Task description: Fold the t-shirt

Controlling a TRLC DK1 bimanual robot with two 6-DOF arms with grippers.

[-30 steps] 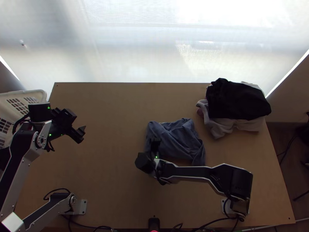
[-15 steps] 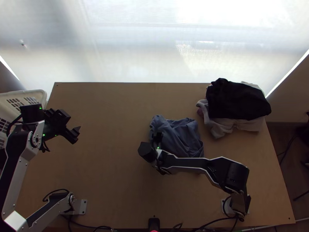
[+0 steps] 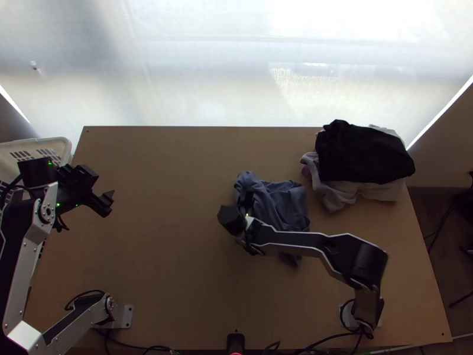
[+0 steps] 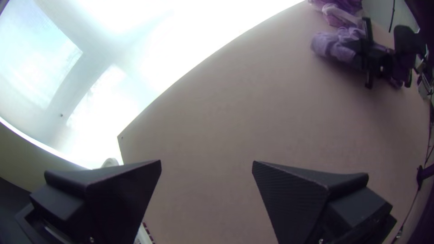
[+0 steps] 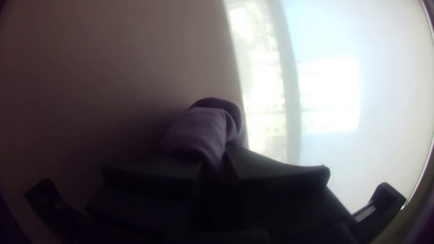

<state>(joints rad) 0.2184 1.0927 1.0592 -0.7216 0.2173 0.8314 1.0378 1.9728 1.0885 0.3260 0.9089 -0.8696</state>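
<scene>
Table point(image 3: 159, 254) with bunched t-shirt point(image 3: 281, 204)
The cloth lies just right of the table's middle. The right hand point(image 5: 214, 158) pinches a fold of it, presumably to straighten that part; the left hand point(image 4: 206, 165) is spread, well apart, probably to leave working room.

top camera looks steeply down; both wrist cameras share its table point(image 3: 159, 254).
</scene>
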